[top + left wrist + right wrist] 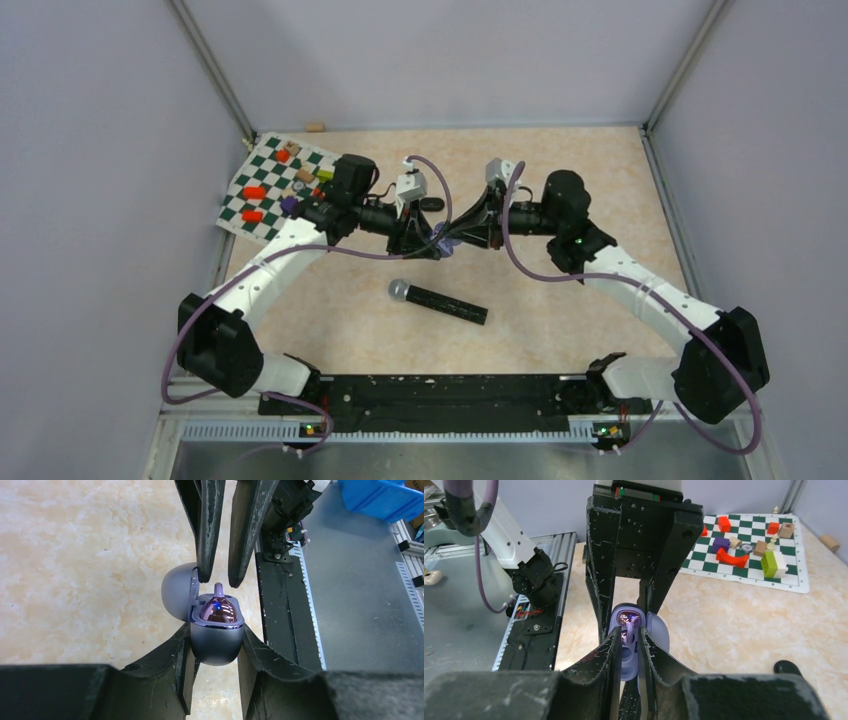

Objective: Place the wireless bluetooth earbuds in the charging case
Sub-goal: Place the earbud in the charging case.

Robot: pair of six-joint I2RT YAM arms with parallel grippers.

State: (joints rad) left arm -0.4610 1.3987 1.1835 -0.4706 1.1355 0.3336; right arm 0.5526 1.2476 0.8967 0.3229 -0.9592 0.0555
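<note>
Purple earbud (218, 611), only one in sight, sits in the open charging case (216, 650) at the centre of the left wrist view. The top view shows only a purple speck there, between the two arms. The left gripper (216, 631) clamps the case body from below. The right gripper (220, 580) straddles the bud's stem with its fingers narrowly apart; whether they touch it cannot be told. Only the top view shows the one microphone (437, 302), lower centre. One chequered mat (235, 205) lies upper left.

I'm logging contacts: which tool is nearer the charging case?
Left. The left tool grips the charging case by its base, fingers touching both sides. The right tool sits at the case's open mouth, its tips flanking the stem of the purple earbud.
</note>
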